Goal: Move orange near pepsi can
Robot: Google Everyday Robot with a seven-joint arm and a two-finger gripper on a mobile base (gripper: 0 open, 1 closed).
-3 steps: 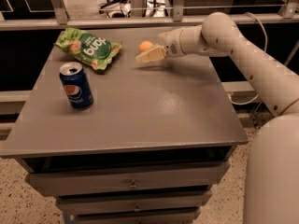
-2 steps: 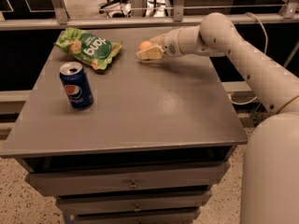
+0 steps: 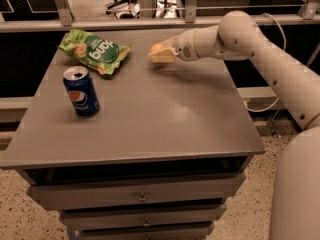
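Cream plastic, pale as the arm (image 3: 260, 49) that carries it in from the right, the gripper (image 3: 160, 55) hangs over the far middle of the table (image 3: 165, 119). Its fingers are clamped on the orange (image 3: 156, 47), which shows only as a small rounded patch at the far-left side of the fingertips; they hide the rest of the fruit. A soft shadow lies on the tabletop just below, a little nearer the camera, so gripper and orange appear lifted clear of the surface. To their left a green bag (image 3: 95, 51) lies flat at the far left corner. The can (image 3: 81, 91) stands upright near the left edge, well apart from the orange and nearer the camera than the bag. Under the tabletop, drawers (image 3: 142, 196) stack down the front.
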